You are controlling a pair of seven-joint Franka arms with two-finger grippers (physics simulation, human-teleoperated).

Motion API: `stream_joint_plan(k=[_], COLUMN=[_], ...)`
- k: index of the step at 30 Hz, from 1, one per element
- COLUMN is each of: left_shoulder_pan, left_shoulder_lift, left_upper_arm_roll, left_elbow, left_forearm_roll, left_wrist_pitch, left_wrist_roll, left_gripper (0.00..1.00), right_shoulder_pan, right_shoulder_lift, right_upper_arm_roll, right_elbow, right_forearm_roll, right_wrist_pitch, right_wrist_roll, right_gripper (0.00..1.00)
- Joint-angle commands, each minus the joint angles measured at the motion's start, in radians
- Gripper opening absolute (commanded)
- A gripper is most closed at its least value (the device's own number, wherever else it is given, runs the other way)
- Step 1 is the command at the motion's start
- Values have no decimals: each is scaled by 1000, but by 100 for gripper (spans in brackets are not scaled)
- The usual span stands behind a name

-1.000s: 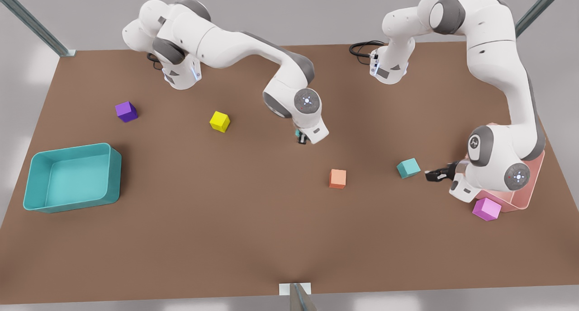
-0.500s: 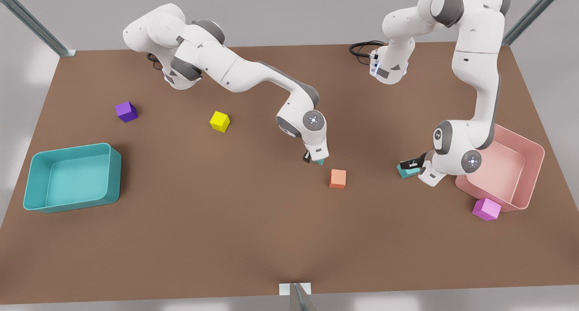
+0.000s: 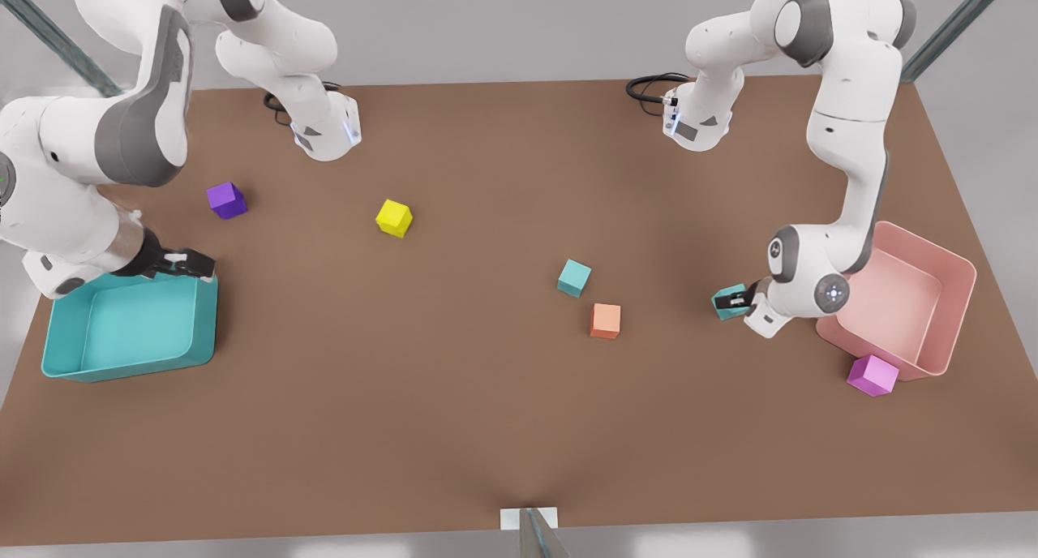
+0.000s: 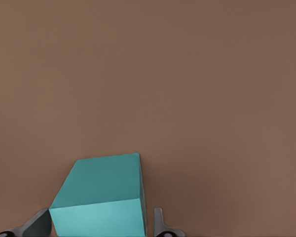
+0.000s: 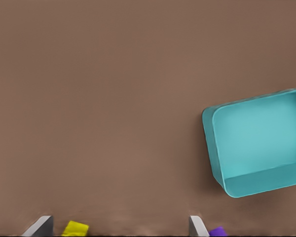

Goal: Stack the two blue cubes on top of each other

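Left gripper point(image 3: 736, 300) at the front view's right, fingers astride one teal cube point(image 3: 729, 302), not visibly clamped; second teal cube point(image 3: 574, 278) centre, beside orange cube point(image 3: 605, 320); right gripper point(image 3: 185, 263), spread and empty, waiting over teal bin point(image 3: 130, 363); best squeezed squarely, lifted clear.
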State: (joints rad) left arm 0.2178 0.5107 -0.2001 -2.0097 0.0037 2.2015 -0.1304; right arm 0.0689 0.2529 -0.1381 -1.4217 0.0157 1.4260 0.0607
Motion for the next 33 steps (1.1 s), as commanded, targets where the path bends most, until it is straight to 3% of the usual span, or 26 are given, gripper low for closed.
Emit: stream_joint_plan(k=[1,2,4,5,6,7,10,12,13,16,17,21,26,33], left_shoulder_pan=[-2,0,0,0,0,-3,-2,-2,-12,-172,-170,-179,-270,-339], left_shoulder_lift=[8,14,20,20,20,20,6,-44,-64,-149,-170,-153,-61,0], left_upper_arm_roll=[1,1,1,1,1,1,1,-1,-2,-39,-120,-334,-334,-334], left_elbow=[0,0,0,0,0,2,5,19,52,86,91,117,236,236], left_forearm_roll=[4,4,4,4,4,4,21,47,48,47,45,32,33,32], left_wrist_pitch=[37,47,50,50,50,50,31,-65,-141,-293,-324,-310,-307,-177], left_wrist_roll=[23,25,23,23,20,-8,-11,-28,-58,-319,-419,-673,-799,-893], left_gripper=[100,100,100,100,93,72,58,62,62,63,63,63,63,63], right_shoulder_pan=[-9,-9,-20,-151,-167,-170,-175,-175,-176,-178,-176,-198,-198,-187], right_shoulder_lift=[14,3,60,62,62,60,-23,-129,-115,-126,-119,-132,-132,-124], right_upper_arm_roll=[17,43,83,210,233,232,233,235,233,226,226,230,238,238], right_elbow=[-232,-319,-531,-543,-543,-543,-539,-456,-312,-220,-166,-103,-102,-102], right_forearm_roll=[40,38,35,23,-13,-13,-14,-14,-16,-36,-45,-42,-45,-45], right_wrist_pitch=[186,275,663,685,680,668,547,374,203,93,37,24,33,42], right_wrist_roll=[-19,-19,-21,-19,-5,-7,-18,-22,-21,-24,-27,-12,-9,79], right_gripper=[100,100,100,100,100,100,100,100,100,100,100,100,100,100])
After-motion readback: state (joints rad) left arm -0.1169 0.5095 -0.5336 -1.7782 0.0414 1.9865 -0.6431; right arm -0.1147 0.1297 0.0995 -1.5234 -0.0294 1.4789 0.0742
